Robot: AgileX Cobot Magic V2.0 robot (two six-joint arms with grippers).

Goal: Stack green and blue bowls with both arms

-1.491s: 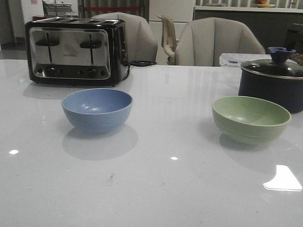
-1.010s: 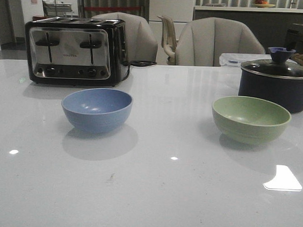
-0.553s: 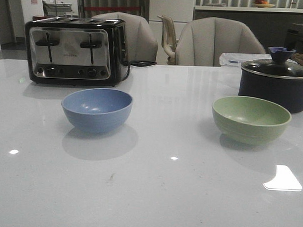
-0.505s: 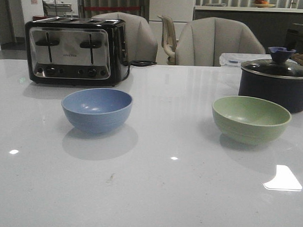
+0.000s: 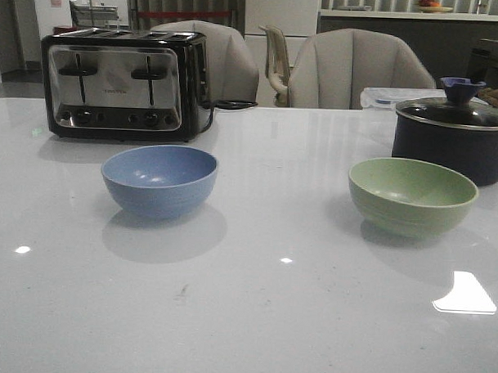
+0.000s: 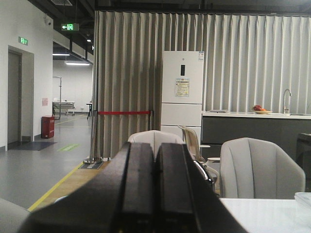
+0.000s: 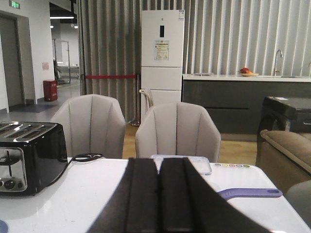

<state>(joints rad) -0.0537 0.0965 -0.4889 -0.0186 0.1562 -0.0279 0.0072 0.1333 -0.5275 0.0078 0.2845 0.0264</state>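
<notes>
Two bowls, blue bowl (image 5: 159, 180) and green bowl (image 5: 412, 195), well apart

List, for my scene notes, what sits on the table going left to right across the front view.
toaster → blue bowl → green bowl → dark lidded pot, which stands just behind the green bowl and reaches farther right.

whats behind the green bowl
Right behind the green bowl stands the dark navy pot with its lid on. The bowl covers the pot's lower front, so whether they touch cannot be seen.
</notes>
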